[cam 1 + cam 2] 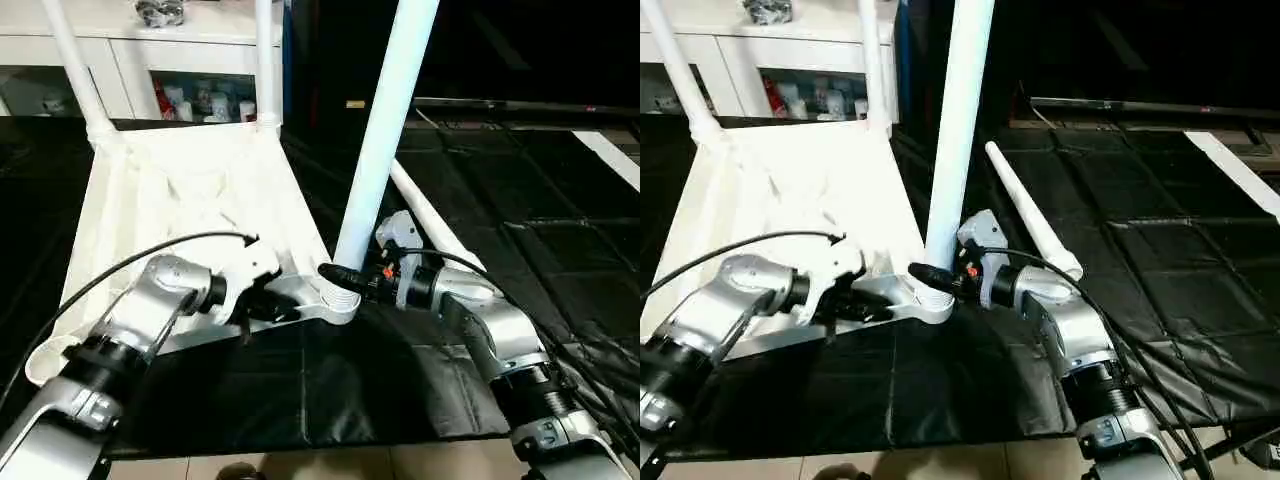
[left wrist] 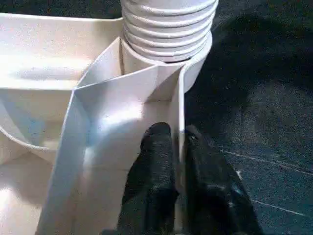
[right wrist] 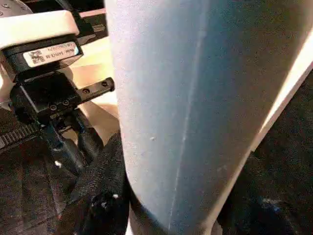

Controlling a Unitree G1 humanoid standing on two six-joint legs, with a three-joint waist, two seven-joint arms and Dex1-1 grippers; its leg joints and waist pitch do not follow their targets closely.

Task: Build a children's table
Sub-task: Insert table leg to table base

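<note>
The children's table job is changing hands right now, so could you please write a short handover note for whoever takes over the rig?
Left gripper: fingers pinched on a thin rib of the tabletop, which lies upside down, beside the near corner socket.
Right gripper: closed around the base of the third leg, just above the socket.
Done: two legs stand in the far corner sockets. The third leg's ribbed end sits in the near socket; how far it is seated cannot be told.
Left: finish seating the third leg, then fit the fourth leg, lying on the black mat to the right.
</note>
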